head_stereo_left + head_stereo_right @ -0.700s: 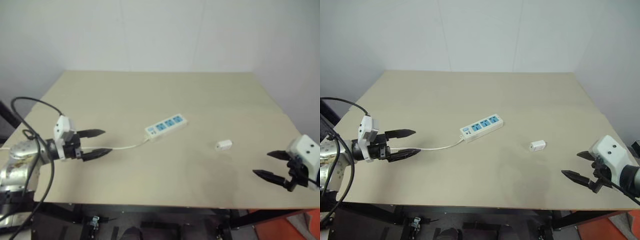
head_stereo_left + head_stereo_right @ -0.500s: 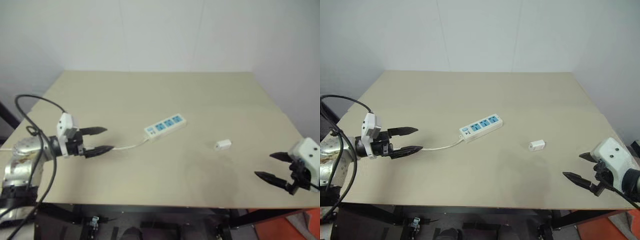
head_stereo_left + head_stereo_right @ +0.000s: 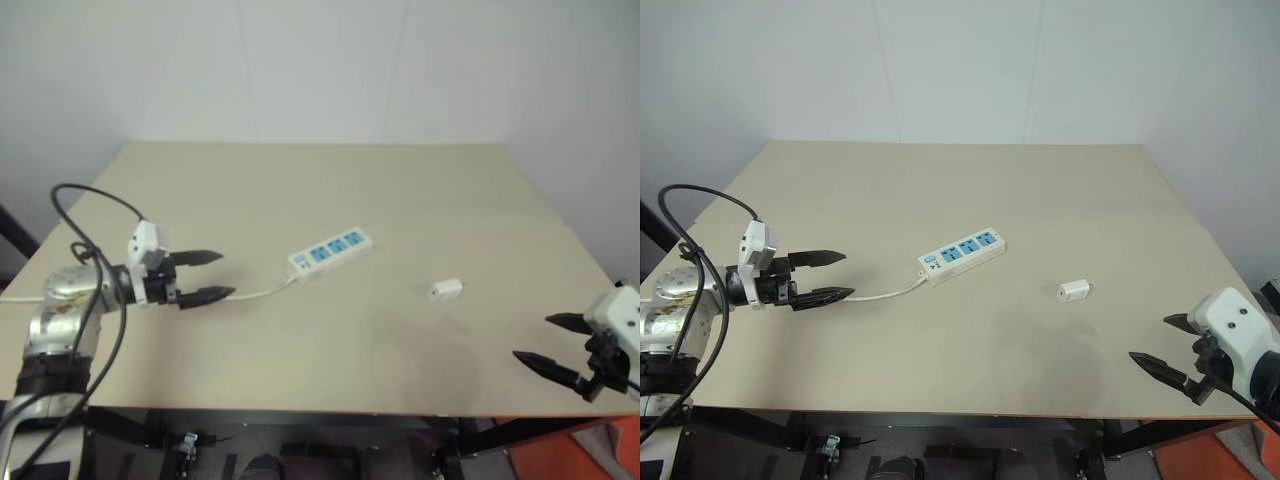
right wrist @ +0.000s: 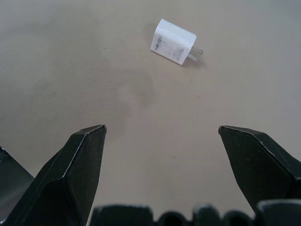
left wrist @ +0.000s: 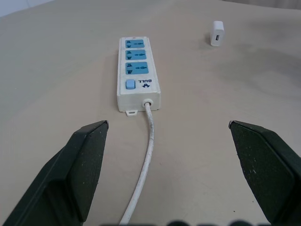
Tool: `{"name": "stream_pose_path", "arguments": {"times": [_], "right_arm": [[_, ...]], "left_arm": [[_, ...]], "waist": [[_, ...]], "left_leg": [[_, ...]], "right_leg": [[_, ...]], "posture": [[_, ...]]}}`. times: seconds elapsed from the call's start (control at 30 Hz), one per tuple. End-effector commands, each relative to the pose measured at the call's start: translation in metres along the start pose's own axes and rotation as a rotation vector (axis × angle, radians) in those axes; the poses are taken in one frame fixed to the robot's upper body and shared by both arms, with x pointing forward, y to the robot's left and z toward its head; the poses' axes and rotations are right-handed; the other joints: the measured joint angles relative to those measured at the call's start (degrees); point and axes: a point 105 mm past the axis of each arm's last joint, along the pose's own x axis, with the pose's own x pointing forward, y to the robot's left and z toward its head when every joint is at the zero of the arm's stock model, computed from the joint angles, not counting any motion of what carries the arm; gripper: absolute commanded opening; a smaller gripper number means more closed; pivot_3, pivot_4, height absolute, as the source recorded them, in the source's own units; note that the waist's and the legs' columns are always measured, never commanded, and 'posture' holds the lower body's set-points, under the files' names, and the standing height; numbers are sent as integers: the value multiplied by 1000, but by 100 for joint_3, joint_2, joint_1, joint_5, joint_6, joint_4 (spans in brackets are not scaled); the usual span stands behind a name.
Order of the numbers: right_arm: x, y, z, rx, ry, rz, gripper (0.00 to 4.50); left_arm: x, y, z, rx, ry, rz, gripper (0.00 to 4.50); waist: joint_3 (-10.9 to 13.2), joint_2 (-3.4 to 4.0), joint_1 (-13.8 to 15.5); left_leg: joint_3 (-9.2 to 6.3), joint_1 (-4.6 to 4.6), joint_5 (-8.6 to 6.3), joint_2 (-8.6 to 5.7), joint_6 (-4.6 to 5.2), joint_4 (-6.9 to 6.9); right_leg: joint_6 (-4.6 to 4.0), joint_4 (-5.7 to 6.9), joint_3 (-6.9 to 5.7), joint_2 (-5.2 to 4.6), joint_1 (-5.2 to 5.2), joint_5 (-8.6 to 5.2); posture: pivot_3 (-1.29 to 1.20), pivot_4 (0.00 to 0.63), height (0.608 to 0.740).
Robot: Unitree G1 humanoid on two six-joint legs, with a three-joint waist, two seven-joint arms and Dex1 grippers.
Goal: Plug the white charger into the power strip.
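Overhead, the power strip (image 3: 962,254) lies mid-table (image 3: 970,190) at a slant, its cord (image 3: 886,293) trailing toward the left gripper (image 3: 835,276), whose fingers are spread and empty. The left wrist view most clearly shows 3 blue sockets and a blue switch by the cord end. Well apart to the right, the white charger (image 3: 1073,291) lies flat; the right wrist view shows its 2 prongs. Near the table's right edge, the right gripper (image 3: 1162,343) hangs spread wide, holding nothing.

I see a long white plastic power strip (image 5: 137,73) with three blue socket faces, a blue switch and a thin white cord (image 5: 145,155). The small white rounded charger block (image 4: 173,41) bears faint grey print, lying on the plain beige tabletop (image 3: 330,190).
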Motion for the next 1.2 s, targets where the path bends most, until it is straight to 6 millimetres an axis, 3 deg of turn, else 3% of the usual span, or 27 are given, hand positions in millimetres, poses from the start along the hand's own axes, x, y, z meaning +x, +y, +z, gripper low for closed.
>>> {"name": "stream_pose_path", "arguments": {"times": [0.03, 0.27, 0.37, 0.47, 0.6, 0.9, 1.03, 1.2], "right_arm": [[-3, -3, 13, -36, -40, -32, 4500], [20, 9, 39, -95, -95, 23, 4500], [28, 18, 51, -127, -119, 48, 4500], [36, 29, 69, -138, -171, 63, 4500], [42, 49, 85, -137, -212, 115, 4500], [57, 70, 86, -123, -197, 149, 4500], [61, 69, 85, -119, -188, 142, 4500], [65, 69, 82, -134, -166, 145, 4500]], "left_arm": [[9, 5, 2, 17, -42, 6, 4472], [69, 18, -13, 24, -102, 49, 4472], [88, 14, -25, -21, -56, -10, 4472], [106, 15, -46, -61, 112, -9, 4472], [122, 14, -46, -80, 135, -11, 4472], [142, 9, -59, -55, 227, 1, 4472], [143, 6, -62, -48, 263, -15, 3587], [142, 4, -65, -50, 276, -38, 1962]], "waist": [[0, 0, 9], [-1, -8, 74], [-1, -9, 64], [1, -11, 59], [2, -13, 84], [4, -20, 131], [2, -22, 130], [2, -22, 128]], "left_leg": [[0, 1, 0, 0, 0, 0], [-1, -2, 0, -4, 0, 6], [-1, -11, 0, -7, 1, 6], [-2, -13, -1, -7, 3, 6], [-6, -14, -1, -9, 3, 9], [-8, -13, -1, -12, 3, 10], [-8, -10, -1, -12, 3, 11], [-8, -11, -1, -12, 3, 10]], "right_leg": [[0, 0, 0, 0, 1, 0], [3, -2, -1, -1, 3, 3], [3, -3, 0, 0, -3, 4], [3, -1, 0, 0, -6, 3], [6, 2, -2, -1, -5, 4], [7, 6, -3, -4, -4, 4], [8, 6, -2, -4, -2, 4], [6, 6, -2, -3, -2, 4]], "posture": [[0, 150, 740], [0, 150, 740], [0, 150, 740], [0, 150, 740], [0, 150, 740], [0, 150, 740], [0, 150, 740], [0, 150, 740]]}}
